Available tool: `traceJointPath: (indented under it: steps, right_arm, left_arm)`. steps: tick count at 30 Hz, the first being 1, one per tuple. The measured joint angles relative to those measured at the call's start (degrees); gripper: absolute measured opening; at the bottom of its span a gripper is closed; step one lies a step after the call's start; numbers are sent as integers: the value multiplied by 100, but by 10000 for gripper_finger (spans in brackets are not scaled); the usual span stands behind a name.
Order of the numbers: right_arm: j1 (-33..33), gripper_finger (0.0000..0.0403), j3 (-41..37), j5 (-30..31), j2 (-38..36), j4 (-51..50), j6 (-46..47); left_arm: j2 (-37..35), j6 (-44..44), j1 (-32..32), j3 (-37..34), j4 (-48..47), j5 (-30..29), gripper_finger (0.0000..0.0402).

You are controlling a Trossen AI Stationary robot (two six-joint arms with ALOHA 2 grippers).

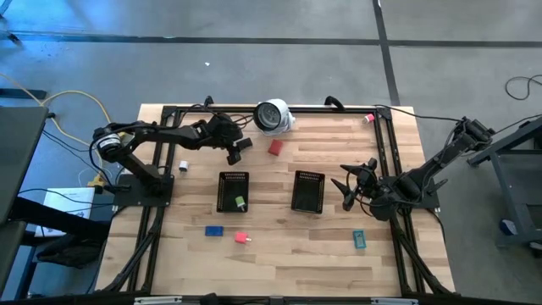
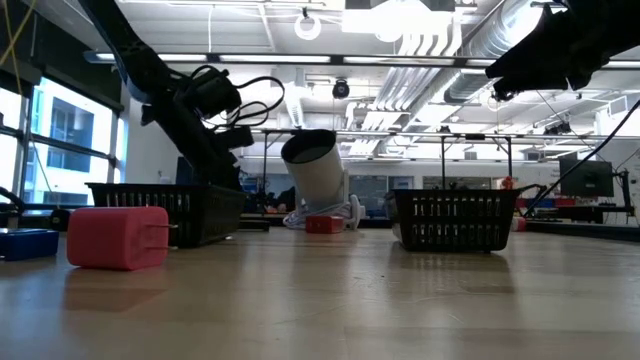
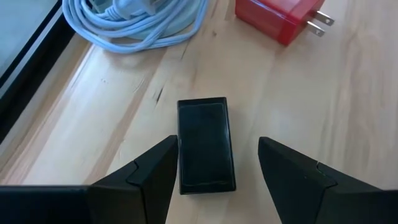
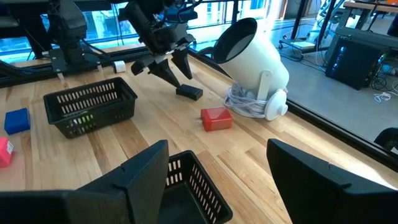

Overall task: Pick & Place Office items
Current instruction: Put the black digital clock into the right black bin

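Overhead arrangement of a wooden bench (image 1: 279, 254) carrying two black mesh trays and scattered office items. The left claw (image 1: 238, 151) hovers at about 11 o'clock from the bench centre, its fingers spread and empty; the left wrist view shows them straddling a small black rectangular block (image 3: 205, 144) that lies flat on the wood, one finger just beside its edge, the other apart from it. A red plug adapter (image 1: 275, 147) rests just past the block, toward 12 o'clock, near the coiled white cable (image 3: 134, 22) of a white round device with a dark face (image 1: 273, 116) at the far edge.

The left tray (image 1: 233, 191) holds a green piece (image 1: 240, 202); the right tray (image 1: 307, 191) stands well apart at its 3 o'clock side. Nearer the front edge lie a blue piece (image 1: 213, 230) at 7 o'clock, a pink plug piece (image 1: 242, 238) beside it, and a teal piece (image 1: 359, 240) at 4 o'clock. A small white item (image 1: 182, 166) sits at 9 o'clock.

The right claw (image 1: 348, 185) waits at 3 o'clock, beside the right tray, fingers spread and gripping nothing.
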Motion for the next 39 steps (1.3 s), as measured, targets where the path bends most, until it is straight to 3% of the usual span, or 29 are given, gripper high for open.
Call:
traceJointPath:
  steps: [15, 39]
  right_arm:
    - [0, 260, 0, 0, 0, 0, 0]
    - [2, 260, 0, -2, 4, -66, 107]
  left_arm:
    - [0, -102, 0, 7, -1, -295, 245]
    - [364, -278, 233, 170, 3, 389, 245]
